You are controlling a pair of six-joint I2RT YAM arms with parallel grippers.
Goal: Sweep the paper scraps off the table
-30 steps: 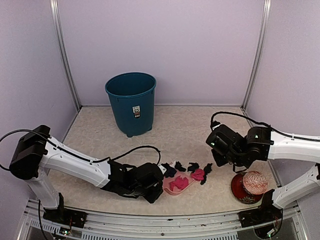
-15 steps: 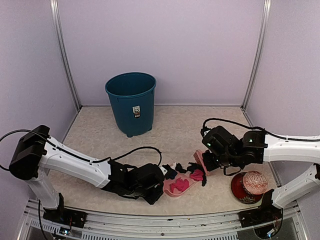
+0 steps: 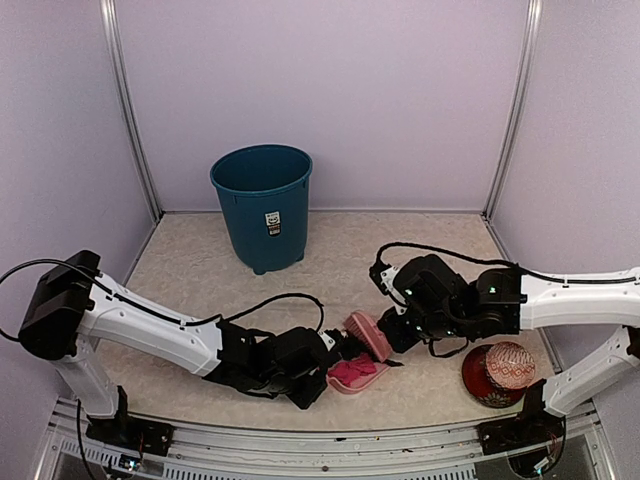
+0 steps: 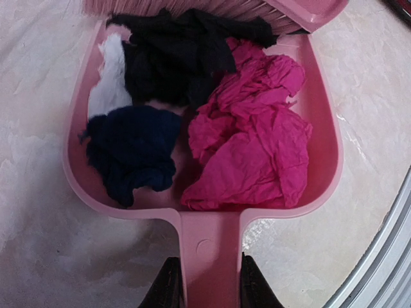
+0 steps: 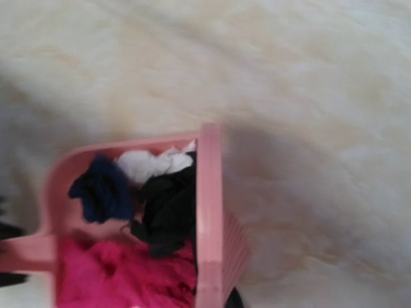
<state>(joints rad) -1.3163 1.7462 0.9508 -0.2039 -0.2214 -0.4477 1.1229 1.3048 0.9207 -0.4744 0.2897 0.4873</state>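
The pale pink dustpan [image 4: 321,160] lies flat on the table [image 3: 400,260], and my left gripper [image 4: 207,274] is shut on its handle. Paper scraps fill the pan: a magenta wad [image 4: 250,147], a black one [image 4: 180,58], a navy one [image 4: 131,151] and a whitish one [image 4: 109,83]. The pink brush [image 3: 368,335] stands at the pan's mouth with its bristles against the scraps. My right gripper [image 3: 393,330] is shut on the brush. The right wrist view shows the brush head [image 5: 209,224] across the pan opening, with the same scraps [image 5: 167,205] behind it.
A teal bin [image 3: 262,205] stands at the back left of the table. A red patterned ball [image 3: 510,363] on a dark red stand sits near the right arm's base. The metal front edge [image 3: 330,440] runs just below the dustpan.
My right arm has swept the brush leftward from the right side to the dustpan's mouth, pushing the loose scraps into the pan. The left arm and dustpan have stayed put.
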